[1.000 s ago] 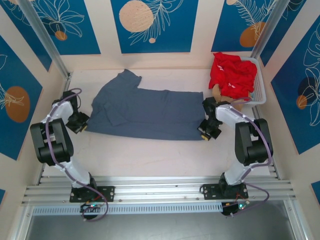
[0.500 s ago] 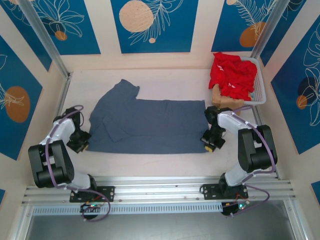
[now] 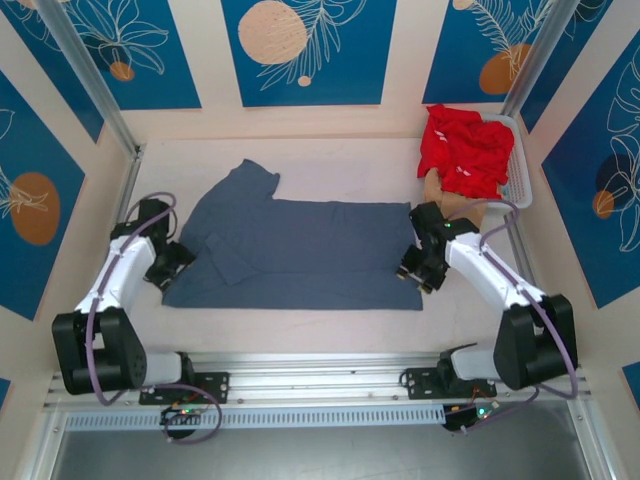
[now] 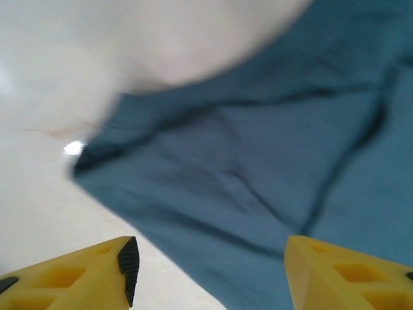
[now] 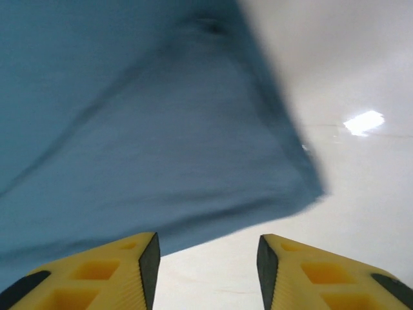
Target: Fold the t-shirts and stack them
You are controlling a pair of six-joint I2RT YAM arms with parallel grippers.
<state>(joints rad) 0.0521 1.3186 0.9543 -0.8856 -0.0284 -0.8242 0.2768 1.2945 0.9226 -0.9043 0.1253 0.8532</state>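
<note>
Blue panels with pale leaf prints are ringing the booth, and the two arms are working over a pale table.

The blue-grey t-shirt is lying spread flat between the two tools. Its sleeve end is just ahead of the left gripper, and its hem corner is just ahead of the right gripper. From the left wrist, the left gripper is standing with its jaws wide apart and nothing clamped, and the cloth is lying loose beyond the fingertips. The right gripper is likewise parted, with bare table showing in the gap and the shirt corner just past it.

The red t-shirts are waiting in a heap in the white basket, beyond the right gripper and well clear of it.

I judge that the spreading step is finishing and the first fold is coming. Each tool will probably need to pinch an edge again and carry it across the shirt.

Against a second ago, the shirt is lying nearer the arm bases with a straighter near edge. Both pairs of jaws, which were closed at the cloth's ends, have released it; the right pair is still opening, and the left is already closing again.
</note>
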